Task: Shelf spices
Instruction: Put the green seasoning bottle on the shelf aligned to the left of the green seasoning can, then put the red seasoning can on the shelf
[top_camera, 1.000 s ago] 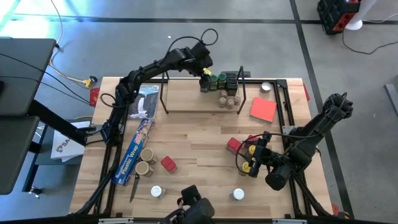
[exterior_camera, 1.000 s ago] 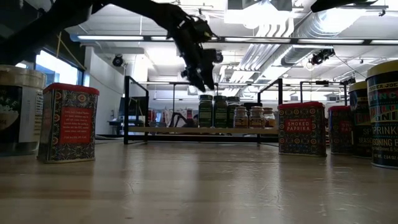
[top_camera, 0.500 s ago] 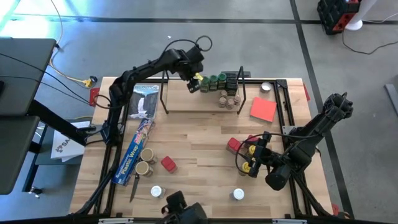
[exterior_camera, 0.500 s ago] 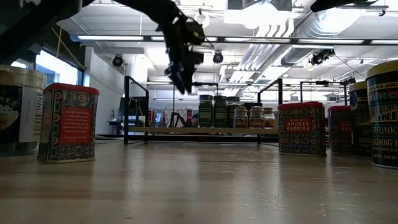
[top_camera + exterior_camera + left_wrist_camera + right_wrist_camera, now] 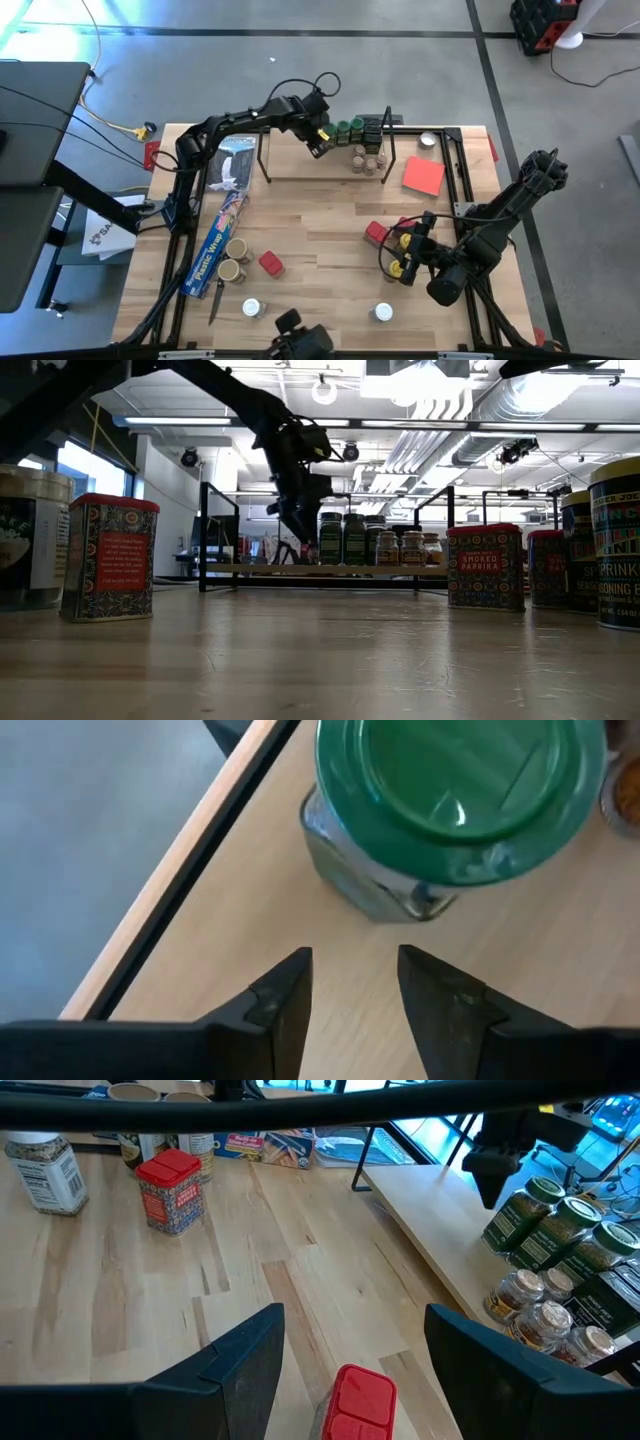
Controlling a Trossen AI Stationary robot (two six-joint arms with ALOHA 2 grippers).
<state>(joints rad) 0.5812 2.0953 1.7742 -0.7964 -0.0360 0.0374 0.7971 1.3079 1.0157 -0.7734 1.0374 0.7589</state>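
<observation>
A level look across a wooden tabletop (image 5: 320, 670). At the far side stands a low shelf (image 5: 260, 569) with black wire ends, holding a row of spice jars (image 5: 352, 540) — dark green ones, then smaller amber ones. A dark robot arm reaches down from the upper left; its gripper (image 5: 298, 525) hangs just beside the leftmost jar. Red tins stand closer — one at left (image 5: 109, 557), one marked smoked paprika at right (image 5: 486, 566).

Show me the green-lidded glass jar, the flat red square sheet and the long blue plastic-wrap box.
green-lidded glass jar (image 5: 455, 790): left wrist view, lid top.
flat red square sheet (image 5: 423, 176): high view, its middle.
long blue plastic-wrap box (image 5: 217, 243): high view, mid-length.
</observation>
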